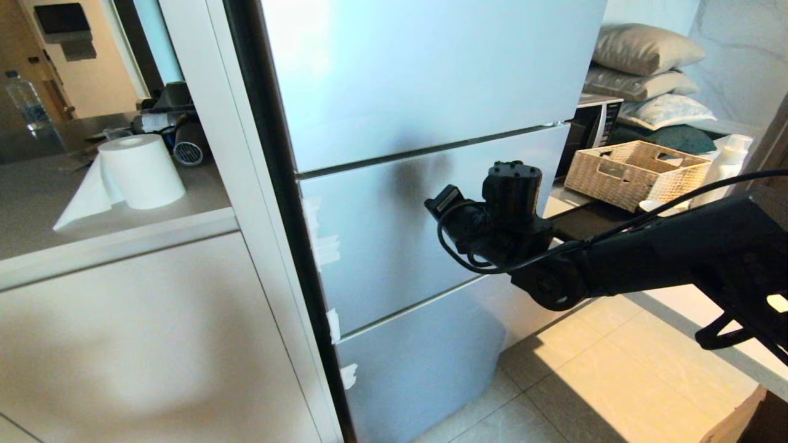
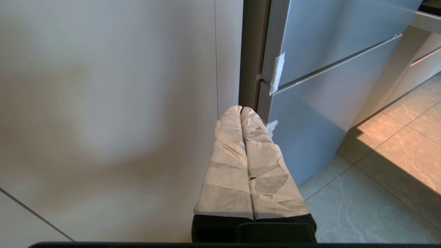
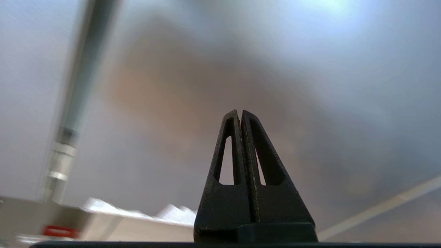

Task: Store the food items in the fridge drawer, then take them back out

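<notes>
Right arm up at the closed fridge

The right gripper (image 3: 240, 115), fingers pressed together and holding nothing, hangs near the fridge's middle front (image 1: 394, 240); it could skid off the flush panel. The seams give the only edges. Open floor lies right. No drawer or food shows. The left gripper (image 2: 241, 111) is parked, pressed together.

Three pale silvery-blue fridge fronts (image 1: 425, 80), all shut. One paper-towel roll (image 1: 140, 171) on the left counter (image 1: 37, 209). One wicker basket (image 1: 637, 172) far right. Four pillows (image 1: 646, 49) stacked beyond.
</notes>
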